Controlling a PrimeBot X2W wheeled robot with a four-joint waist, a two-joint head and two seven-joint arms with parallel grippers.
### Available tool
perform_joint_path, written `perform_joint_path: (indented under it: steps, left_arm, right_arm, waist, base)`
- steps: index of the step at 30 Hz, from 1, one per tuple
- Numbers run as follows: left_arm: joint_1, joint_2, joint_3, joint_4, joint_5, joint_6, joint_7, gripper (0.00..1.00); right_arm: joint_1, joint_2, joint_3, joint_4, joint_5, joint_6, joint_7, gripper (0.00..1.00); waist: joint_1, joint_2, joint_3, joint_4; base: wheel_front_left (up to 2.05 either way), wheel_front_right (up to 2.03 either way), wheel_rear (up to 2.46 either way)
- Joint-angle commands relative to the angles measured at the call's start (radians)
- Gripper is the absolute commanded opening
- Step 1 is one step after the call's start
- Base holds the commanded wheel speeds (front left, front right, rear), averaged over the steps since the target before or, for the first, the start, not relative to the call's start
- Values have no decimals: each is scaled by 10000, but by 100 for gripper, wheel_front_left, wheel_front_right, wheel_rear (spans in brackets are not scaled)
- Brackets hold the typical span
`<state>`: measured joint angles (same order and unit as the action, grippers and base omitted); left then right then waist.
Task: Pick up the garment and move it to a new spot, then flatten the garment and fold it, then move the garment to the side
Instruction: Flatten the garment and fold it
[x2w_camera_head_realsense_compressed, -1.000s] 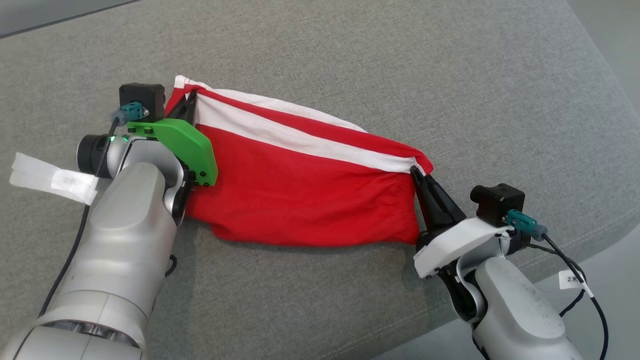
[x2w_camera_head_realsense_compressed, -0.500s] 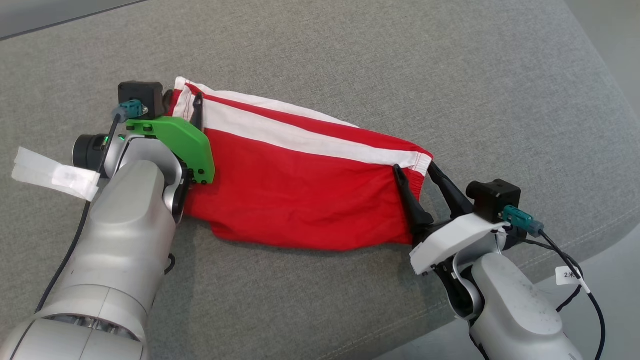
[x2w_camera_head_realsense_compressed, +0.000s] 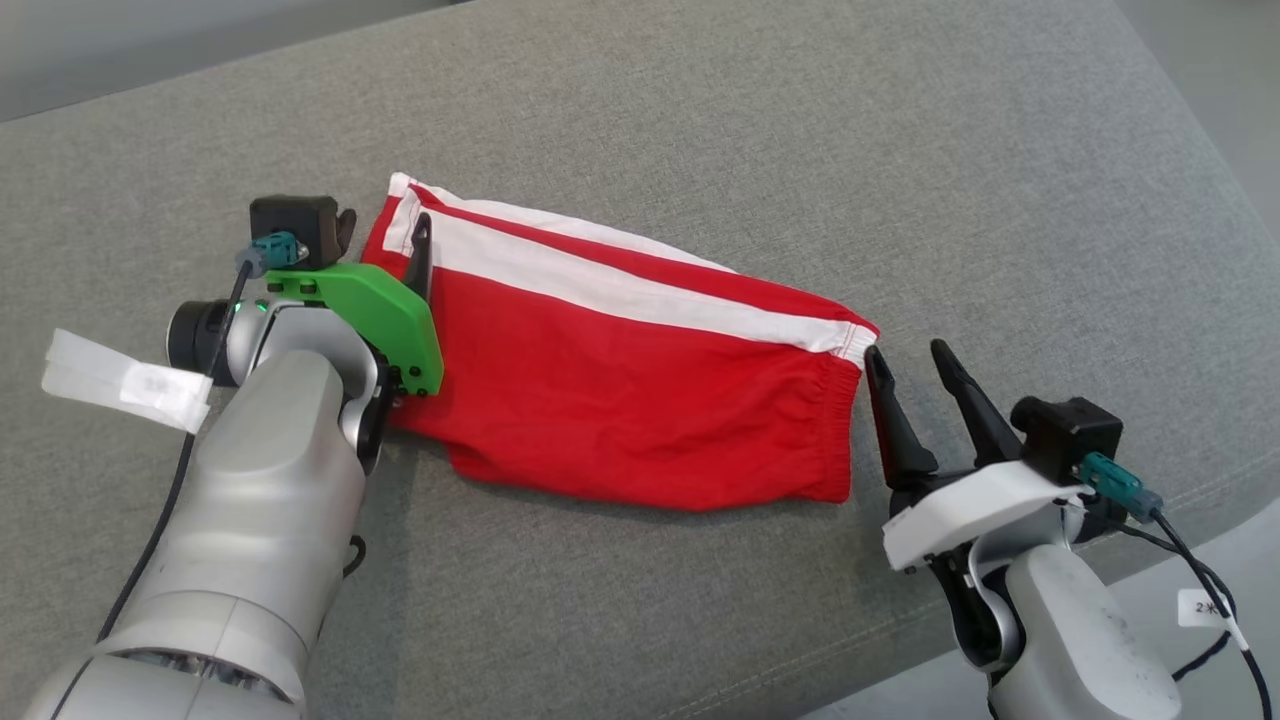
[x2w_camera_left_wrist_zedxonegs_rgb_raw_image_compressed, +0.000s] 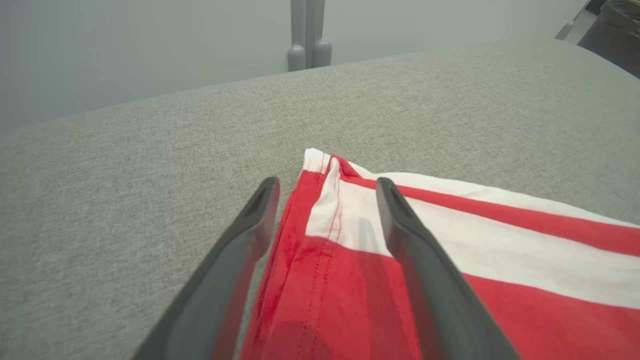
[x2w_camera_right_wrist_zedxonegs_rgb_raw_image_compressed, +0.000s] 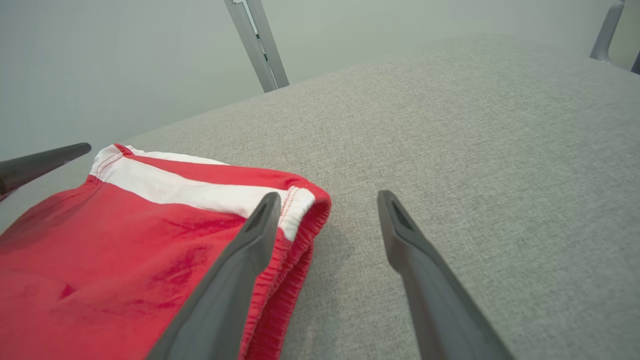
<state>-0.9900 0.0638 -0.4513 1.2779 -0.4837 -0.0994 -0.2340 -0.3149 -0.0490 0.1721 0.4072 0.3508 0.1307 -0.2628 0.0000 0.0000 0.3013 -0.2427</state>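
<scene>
The garment (x2w_camera_head_realsense_compressed: 620, 380) is a red pair of shorts with white stripes, lying folded flat on the grey cushion. My left gripper (x2w_camera_head_realsense_compressed: 385, 234) stands open at its left corner. In the left wrist view its fingers (x2w_camera_left_wrist_zedxonegs_rgb_raw_image_compressed: 326, 182) straddle the striped corner of the garment (x2w_camera_left_wrist_zedxonegs_rgb_raw_image_compressed: 450, 260) without pinching it. My right gripper (x2w_camera_head_realsense_compressed: 905, 350) is open just right of the elastic waistband end, apart from the cloth. In the right wrist view its left finger (x2w_camera_right_wrist_zedxonegs_rgb_raw_image_compressed: 250, 240) overlaps the edge of the garment (x2w_camera_right_wrist_zedxonegs_rgb_raw_image_compressed: 125, 235); nothing is between the fingers (x2w_camera_right_wrist_zedxonegs_rgb_raw_image_compressed: 328, 196).
The grey cushion (x2w_camera_head_realsense_compressed: 700, 120) stretches wide behind and in front of the shorts. Its rounded edge drops to the floor (x2w_camera_head_realsense_compressed: 1240, 560) at the lower right, near my right arm. A white tape tag (x2w_camera_head_realsense_compressed: 120, 380) hangs on the left arm's cable.
Both grippers opened and let go of the garment's corners. The right gripper drew back to the right, off the waistband. The cloth settled flat. The camera shifted slightly.
</scene>
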Motion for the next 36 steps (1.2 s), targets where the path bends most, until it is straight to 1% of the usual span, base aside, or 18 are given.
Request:
perform_joint_path:
  steps: [1, 6, 11, 20, 26, 27, 29, 30, 31, 32, 36]
  left_arm:
    - [218, -10, -7, 40, -74, -54, 7, 100]
    - [633, -37, -130, 64, -195, -136, 400, 100]
    - [941, 17, -191, 88, -307, -150, 965, 100]
    - [1276, 258, -26, 98, -587, 283, 1563, 100]
    - [1566, 390, 2, 119, -763, 380, 2073, 100]
    - [1607, 388, -14, 124, -778, 347, 2122, 93]
    - [1666, 368, -57, 132, -804, 256, 2213, 42]
    - [1708, 341, -84, 134, -823, 199, 2268, 28]
    - [1737, 310, -110, 139, -837, 179, 2293, 17]
    - [1767, 292, -143, 139, -843, 136, 2284, 0]
    - [1840, 258, -218, 145, -875, 47, 2145, 0]
  right_arm:
    - [254, -28, -176, -145, -184, 1, -37, 100]
    - [837, -28, -821, -616, -627, 1, -37, 100]
    - [1227, -29, -1144, -1134, -886, 1, -37, 100]
    - [1510, -29, -1180, -2128, -968, 1, 161, 100]
    - [1700, -28, -1266, -2654, -977, 1, 299, 100]
    - [1706, -28, -1271, -2686, -972, 1, 305, 100]
    - [1744, -28, -1262, -2734, -957, 1, 284, 100]
    - [1759, -29, -1248, -2750, -946, 1, 287, 100]
    - [1765, -28, -1231, -2763, -938, 1, 293, 100]
    - [1769, -28, -1206, -2770, -935, 1, 299, 100]
    - [1787, -29, -1151, -2786, -941, 1, 288, 100]
  waist:
    - [0, 0, -276, 230]
    - [0, 0, -729, 501]
    - [0, 0, -1024, 571]
    - [0, 0, -869, 216]
    - [0, 0, -797, 51]
    - [0, 0, -811, 47]
    - [0, 0, -839, 46]
    - [0, 0, -854, 46]
    - [0, 0, -871, 46]
    - [0, 0, -891, 44]
    - [0, 0, -982, 29]
  base:
    - [0, 0, 0]
    - [0, 0, 0]
    - [0, 0, 0]
    - [0, 0, 0]
    - [0, 0, 0]
    - [0, 0, 0]
    - [0, 0, 0]
    - [0, 0, 0]
    - [0, 0, 0]
    - [0, 0, 0]
    - [0, 0, 0]
